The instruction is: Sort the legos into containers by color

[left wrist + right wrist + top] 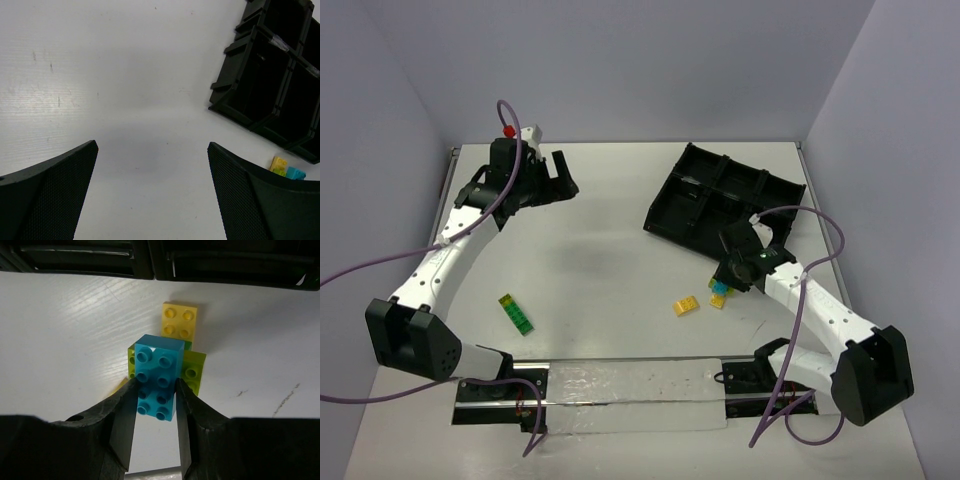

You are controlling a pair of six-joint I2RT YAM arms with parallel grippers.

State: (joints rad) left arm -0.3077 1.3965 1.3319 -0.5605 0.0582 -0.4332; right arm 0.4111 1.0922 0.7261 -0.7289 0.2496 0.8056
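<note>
My right gripper is shut on a cyan-blue brick, studs toward the camera, held just over a lime-green brick with a yellow brick beyond it. In the top view this gripper sits just in front of the black tray, with the cyan brick at its tip. A yellow brick lies to its left. A green stack lies at the near left. My left gripper is open and empty at the far left, above bare table.
The tray's near wall fills the top of the right wrist view. In the left wrist view the tray is at the right, with yellow and cyan bricks below it. A clear plastic strip lies along the near edge.
</note>
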